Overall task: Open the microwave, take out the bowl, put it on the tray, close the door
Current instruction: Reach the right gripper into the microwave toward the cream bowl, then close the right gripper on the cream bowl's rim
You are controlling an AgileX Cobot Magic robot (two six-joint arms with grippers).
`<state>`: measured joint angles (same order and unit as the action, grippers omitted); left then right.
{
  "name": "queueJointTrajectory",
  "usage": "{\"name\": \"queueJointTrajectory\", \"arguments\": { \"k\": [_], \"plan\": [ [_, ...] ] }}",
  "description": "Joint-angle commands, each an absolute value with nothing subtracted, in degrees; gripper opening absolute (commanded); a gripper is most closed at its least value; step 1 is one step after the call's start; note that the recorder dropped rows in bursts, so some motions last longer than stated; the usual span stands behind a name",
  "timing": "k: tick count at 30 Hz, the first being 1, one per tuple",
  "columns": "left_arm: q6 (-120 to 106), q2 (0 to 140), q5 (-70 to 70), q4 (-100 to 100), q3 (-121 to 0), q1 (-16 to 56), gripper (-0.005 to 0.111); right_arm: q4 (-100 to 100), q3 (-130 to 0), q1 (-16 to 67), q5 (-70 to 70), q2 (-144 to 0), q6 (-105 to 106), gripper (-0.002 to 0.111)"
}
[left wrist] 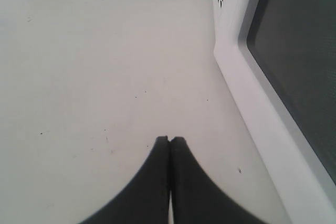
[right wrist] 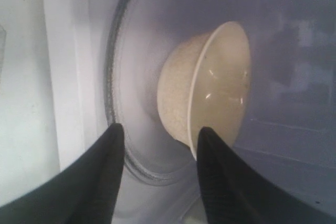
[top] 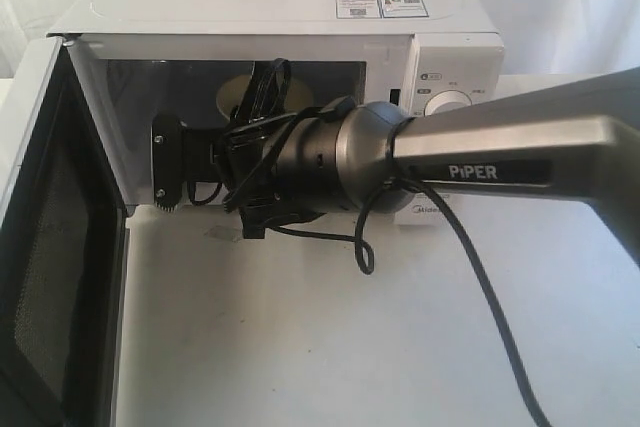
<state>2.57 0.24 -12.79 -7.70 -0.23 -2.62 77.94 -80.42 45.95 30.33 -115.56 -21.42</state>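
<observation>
The white microwave (top: 300,7) stands at the back with its door (top: 55,247) swung wide open at the left. The cream bowl (right wrist: 210,90) sits on the glass turntable (right wrist: 136,103) inside the cavity; a part of the bowl (top: 238,94) shows past the arm in the exterior view. My right gripper (right wrist: 160,132) reaches into the cavity, open, its fingers just short of the bowl's rim and apart from it. My left gripper (left wrist: 169,140) is shut on nothing over the white table, beside the open door (left wrist: 294,61). The tray is out of view.
The right arm (top: 480,162) with its black cable (top: 480,287) crosses the front of the microwave. The knob panel (top: 450,97) lies just behind the arm. White tabletop (top: 300,347) stretches in front.
</observation>
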Motion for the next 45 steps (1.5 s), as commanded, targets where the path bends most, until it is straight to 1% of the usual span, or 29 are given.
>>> {"name": "queueJointTrajectory", "arguments": {
  "k": [1,6,16,22,28,32,38,45],
  "plan": [
    [2.7,0.0,-12.8,-8.1,0.0,-2.8,0.000,79.7,-80.7,45.6,30.4,-115.5,-22.8,0.042],
    [2.7,0.0,-12.8,-8.1,0.0,-2.8,0.000,79.7,-80.7,44.9,28.4,-115.5,-23.4,0.042],
    [2.7,0.0,-12.8,-8.1,0.0,-2.8,0.000,80.0,-80.7,44.5,28.8,-117.5,-24.8,0.042],
    [2.7,0.0,-12.8,-8.1,0.0,-2.8,0.000,84.2,-80.7,44.5,28.9,-117.9,-24.8,0.048],
    [2.7,0.0,-12.8,-8.1,0.0,-2.8,0.000,85.4,-80.7,44.5,29.0,-118.7,-25.8,0.048],
    [2.7,0.0,-12.8,-8.1,0.0,-2.8,0.000,87.5,-80.7,44.5,29.8,-119.6,-26.0,0.051],
    [2.7,0.0,-12.8,-8.1,0.0,-2.8,0.000,90.3,-80.7,44.5,32.1,-119.8,-31.7,0.051],
    [2.7,0.0,-12.8,-8.1,0.0,-2.8,0.000,92.3,-80.7,44.5,31.6,-119.8,-32.3,0.051]
  ]
}}
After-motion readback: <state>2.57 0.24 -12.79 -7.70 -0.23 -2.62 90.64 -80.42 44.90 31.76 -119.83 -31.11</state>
